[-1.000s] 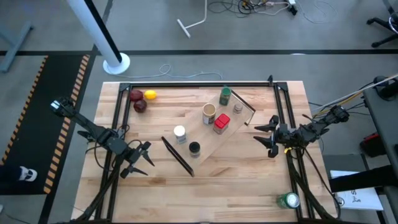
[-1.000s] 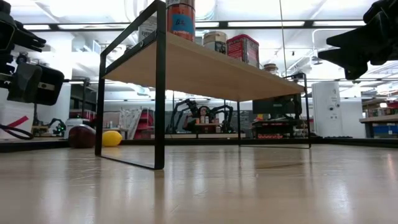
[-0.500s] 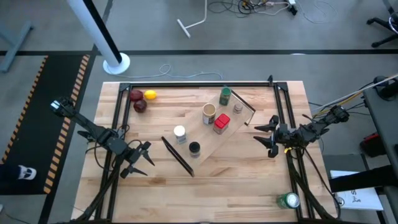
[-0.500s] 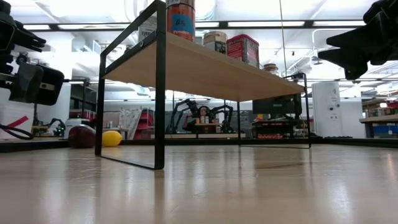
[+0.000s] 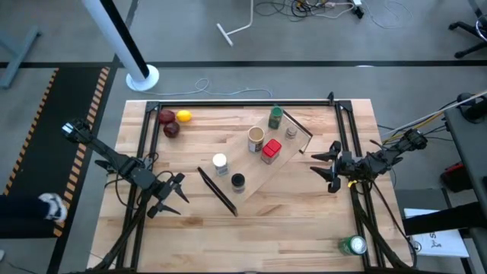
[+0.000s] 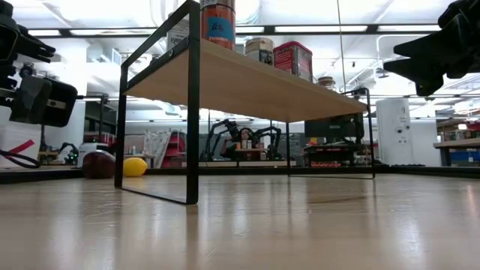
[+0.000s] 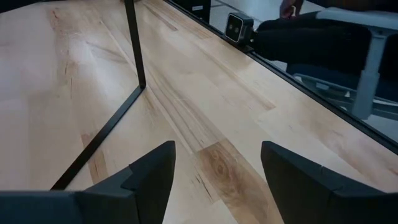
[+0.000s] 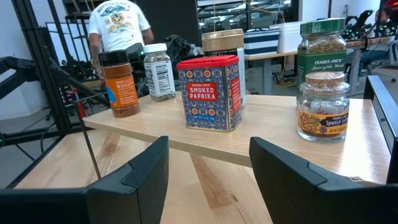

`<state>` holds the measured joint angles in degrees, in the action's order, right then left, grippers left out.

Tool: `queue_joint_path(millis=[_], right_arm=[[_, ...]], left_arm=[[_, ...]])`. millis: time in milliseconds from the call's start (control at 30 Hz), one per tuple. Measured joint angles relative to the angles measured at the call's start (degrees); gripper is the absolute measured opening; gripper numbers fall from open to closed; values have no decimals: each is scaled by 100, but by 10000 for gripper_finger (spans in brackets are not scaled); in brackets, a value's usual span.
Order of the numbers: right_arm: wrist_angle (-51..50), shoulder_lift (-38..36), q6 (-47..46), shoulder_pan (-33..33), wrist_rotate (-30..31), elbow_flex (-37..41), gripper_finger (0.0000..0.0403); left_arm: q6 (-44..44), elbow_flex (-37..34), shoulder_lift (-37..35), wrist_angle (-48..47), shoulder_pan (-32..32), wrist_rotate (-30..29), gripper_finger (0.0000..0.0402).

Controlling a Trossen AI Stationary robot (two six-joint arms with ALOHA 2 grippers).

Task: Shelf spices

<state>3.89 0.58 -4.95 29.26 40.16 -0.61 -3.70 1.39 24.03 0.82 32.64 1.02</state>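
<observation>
The shelf (image 5: 259,164) stands slantwise on the table's middle, on its black end bars (image 7: 134,62). All six spices stand on its plank: green-lidded jar (image 5: 275,118), tan cylinder (image 5: 256,138), red box (image 5: 271,151), tiny grey-capped jar (image 5: 291,132), white-capped jar (image 5: 220,163) and black-capped jar (image 5: 238,182). My left gripper (image 5: 173,196) hovers open, left of the shelf's near end. My right gripper (image 5: 326,164) hovers open, right of the shelf's far end, facing the red box (image 8: 208,93).
Three fruits (image 5: 173,122) lie near the table's far left corner. A green-and-white can (image 5: 354,245) sits at the near right corner. A black frame (image 5: 228,104) runs along the table's edges. Part of a person (image 5: 47,205) shows on the floor beside the table's left.
Both arms and all the spices have kept still. Part of a person has shifted a little to the right in the high view at its left edge, on the floor beside the table.
</observation>
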Motion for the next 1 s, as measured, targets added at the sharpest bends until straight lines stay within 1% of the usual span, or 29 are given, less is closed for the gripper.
queue_joint_path(millis=[300, 767, 1000], right_arm=[[1, 0, 0, 0, 0, -1, 199], [-1, -2, 0, 1, -2, -1, 199], [-1, -2, 2, 1, -2, -1, 199]], left_arm=[[0, -1, 0, 1, -1, 0, 217], [0, -1, 0, 1, 0, -1, 237], [0, 0, 0, 0, -1, 0, 240]])
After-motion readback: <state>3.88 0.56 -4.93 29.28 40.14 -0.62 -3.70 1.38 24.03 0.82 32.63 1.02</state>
